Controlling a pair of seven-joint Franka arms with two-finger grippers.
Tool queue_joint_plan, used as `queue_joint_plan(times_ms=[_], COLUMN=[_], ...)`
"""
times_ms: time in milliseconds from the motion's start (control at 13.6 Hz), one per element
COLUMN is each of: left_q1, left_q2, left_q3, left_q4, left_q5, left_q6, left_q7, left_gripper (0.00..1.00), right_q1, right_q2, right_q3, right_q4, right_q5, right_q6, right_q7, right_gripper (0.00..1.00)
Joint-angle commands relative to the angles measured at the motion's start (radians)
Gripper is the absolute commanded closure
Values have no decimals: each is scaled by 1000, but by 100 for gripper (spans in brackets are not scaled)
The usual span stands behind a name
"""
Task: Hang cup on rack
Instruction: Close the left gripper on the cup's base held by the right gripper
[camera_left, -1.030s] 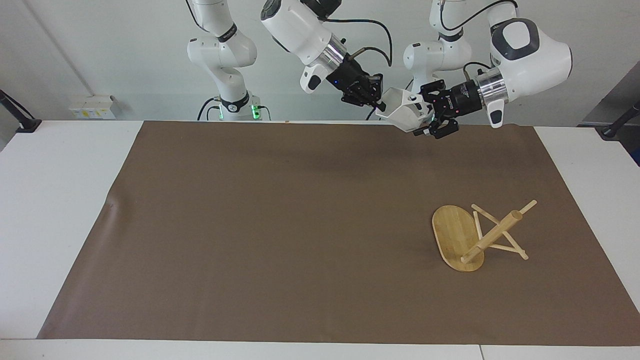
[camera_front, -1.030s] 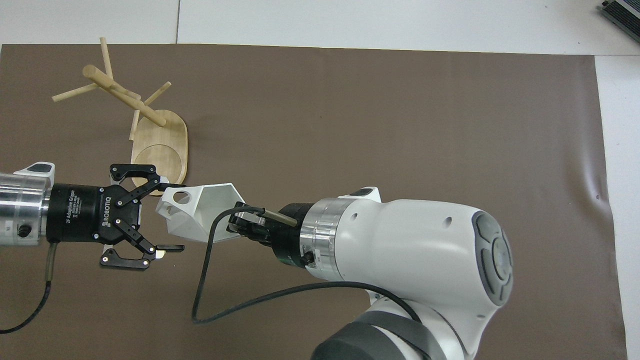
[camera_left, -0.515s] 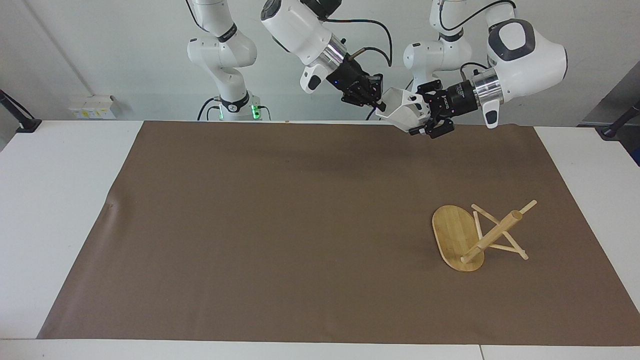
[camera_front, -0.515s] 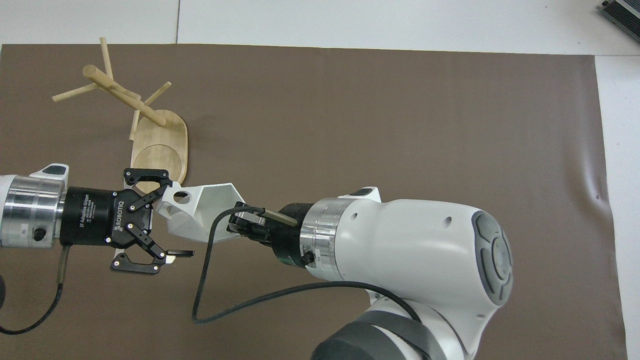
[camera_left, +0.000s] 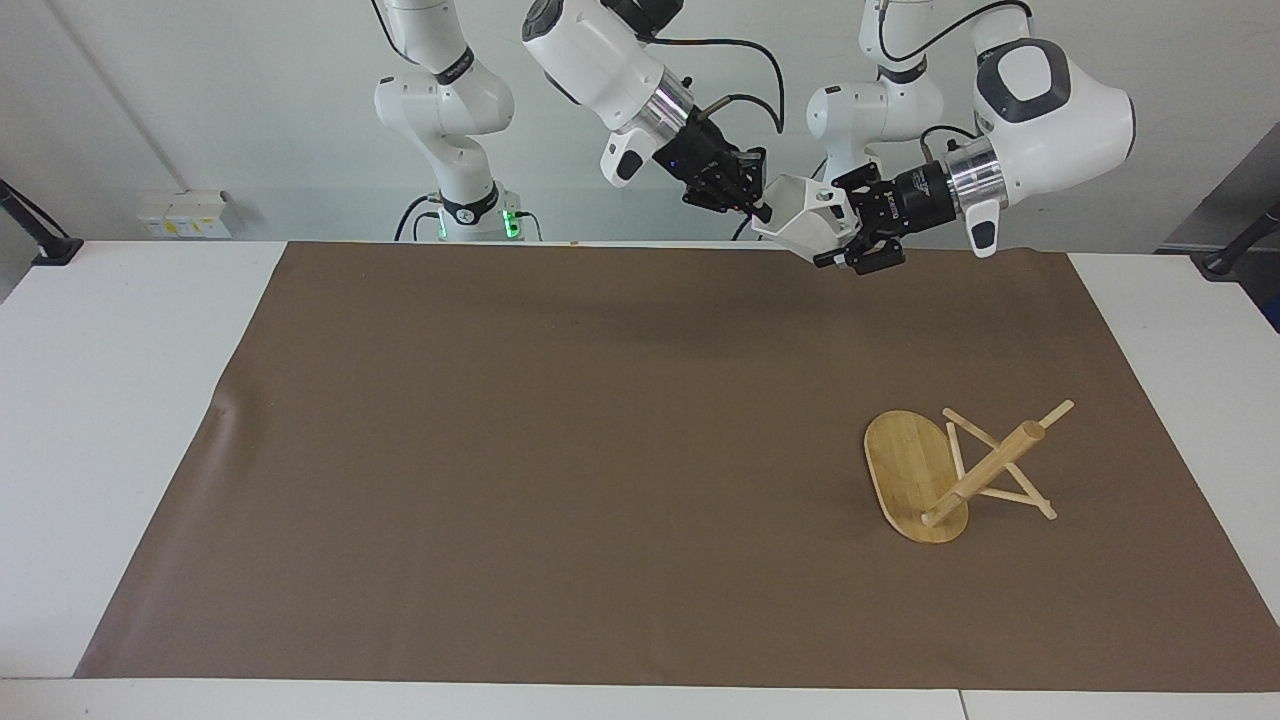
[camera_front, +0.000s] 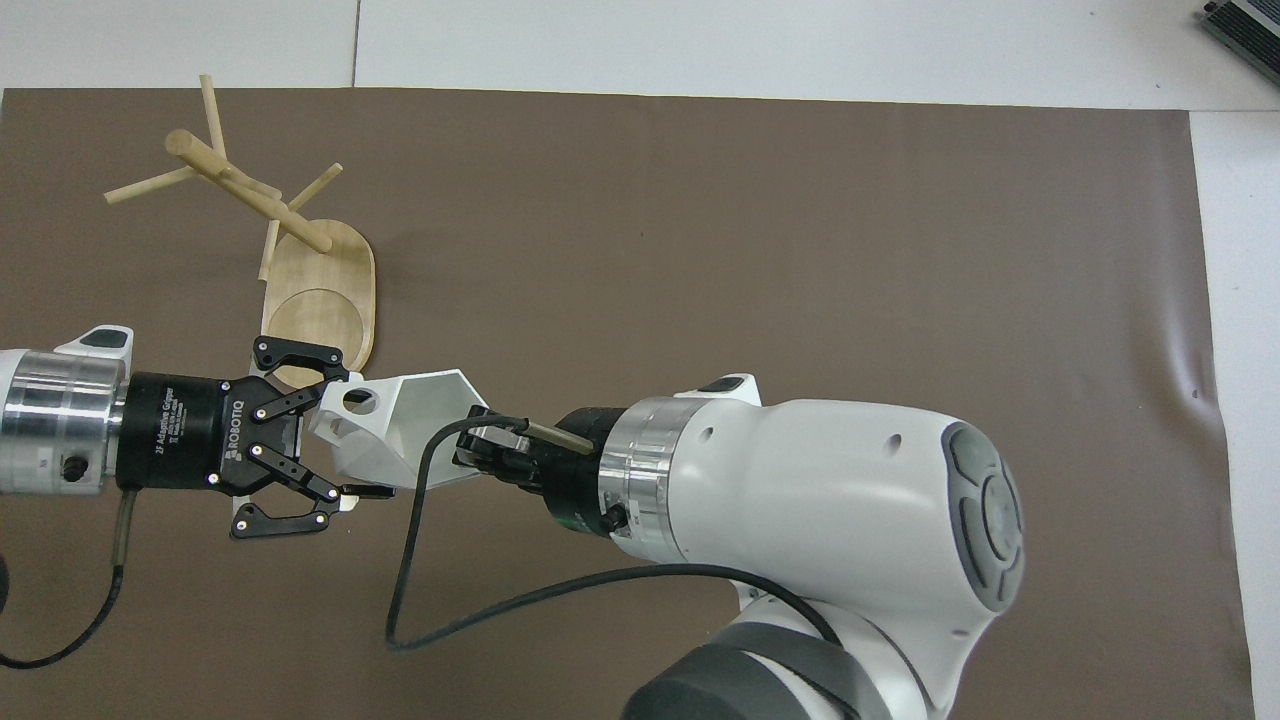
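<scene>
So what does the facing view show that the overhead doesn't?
Facing only: one arm base, and the small white faceted cup clearly up in the air. Overhead only: a ring outline on the base of the light bamboo rack. Both: right gripper holding the cup, left gripper gripping it too, brown mat underneath.

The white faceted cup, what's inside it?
The white faceted cup, held in the air between the right gripper and left gripper, shows only bare white walls; its bottom is hidden.
</scene>
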Motion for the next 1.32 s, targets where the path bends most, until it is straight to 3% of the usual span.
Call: queue_joint_plan(times_ms=[0, 294, 368, 589, 736, 1104, 1251], left_q1=[-2, 10, 10, 10, 9, 4, 1], left_q2=[-20, -20, -20, -19, -20, -20, -19], left_q3=[10, 13, 13, 13, 13, 5, 5], left_q4=[-22, -22, -22, -22, -22, -24, -24], left_q5=[-22, -16, -13, -11, -6, 23, 59], left_q6=[-16, -16, -16, -17, -16, 1, 14], left_q7=[32, 19, 19, 16, 16, -10, -31], left_gripper=[100, 100, 100, 100, 100, 100, 100], right_q1=[-11, -11, -11, -11, -11, -12, -12], right_q2=[1, 2, 2, 2, 2, 2, 1], right_q3=[9, 7, 9, 1, 1, -4, -10], right_q4=[-3, -3, -3, -3, -3, -6, -15], right_q5=[27, 27, 27, 15, 15, 12, 12], right_q6=[17, 17, 17, 17, 17, 17, 17], right_q7=[-22, -21, -21, -31, -33, -93, -149], right_gripper=[100, 100, 92, 50, 30, 0, 0])
